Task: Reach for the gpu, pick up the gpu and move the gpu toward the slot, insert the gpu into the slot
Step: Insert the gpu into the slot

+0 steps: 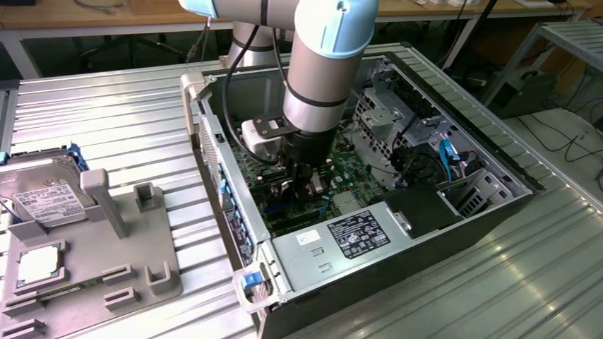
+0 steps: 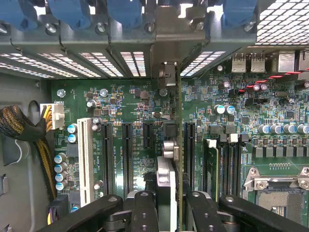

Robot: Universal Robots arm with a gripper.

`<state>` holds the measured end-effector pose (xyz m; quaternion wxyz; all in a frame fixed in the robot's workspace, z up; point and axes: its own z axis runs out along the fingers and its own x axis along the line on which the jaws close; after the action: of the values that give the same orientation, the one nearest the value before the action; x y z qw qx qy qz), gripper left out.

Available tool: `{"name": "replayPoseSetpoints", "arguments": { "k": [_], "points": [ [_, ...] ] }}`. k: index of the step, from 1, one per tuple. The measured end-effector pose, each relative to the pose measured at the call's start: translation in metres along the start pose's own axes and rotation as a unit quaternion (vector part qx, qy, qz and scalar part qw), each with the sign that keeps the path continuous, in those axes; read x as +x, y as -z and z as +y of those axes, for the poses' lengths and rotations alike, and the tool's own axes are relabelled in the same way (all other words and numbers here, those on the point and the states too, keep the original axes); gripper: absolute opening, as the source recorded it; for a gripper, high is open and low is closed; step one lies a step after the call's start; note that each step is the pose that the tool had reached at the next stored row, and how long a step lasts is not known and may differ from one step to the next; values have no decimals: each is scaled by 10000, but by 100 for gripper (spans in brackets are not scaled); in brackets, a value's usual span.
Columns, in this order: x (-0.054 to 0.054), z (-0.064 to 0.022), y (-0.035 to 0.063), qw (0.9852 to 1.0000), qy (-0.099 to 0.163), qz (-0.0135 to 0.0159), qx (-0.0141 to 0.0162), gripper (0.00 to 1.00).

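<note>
At the lower centre of the wrist view, the claw (image 2: 169, 212) is clamped narrowly on the gpu (image 2: 166, 179), held edge-on above the green board (image 2: 125, 104). Any slight tilt or sideways offset could jam its edge beside the slot, stressing the connector.

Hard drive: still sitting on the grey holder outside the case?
Yes. In the exterior view the hard drive with its white label rests on the grey holder, beside the open computer case.
</note>
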<state>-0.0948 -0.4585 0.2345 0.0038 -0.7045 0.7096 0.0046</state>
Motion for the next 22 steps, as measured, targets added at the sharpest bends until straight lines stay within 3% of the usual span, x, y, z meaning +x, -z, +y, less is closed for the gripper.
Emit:
{"name": "replayPoseSetpoints", "arguments": {
  "k": [13, 22],
  "points": [
    [0, 3, -1, 10000, 0, 0, 0, 28],
    [-1, 13, -55, 10000, 0, -1, 0, 28]
  ]
}}
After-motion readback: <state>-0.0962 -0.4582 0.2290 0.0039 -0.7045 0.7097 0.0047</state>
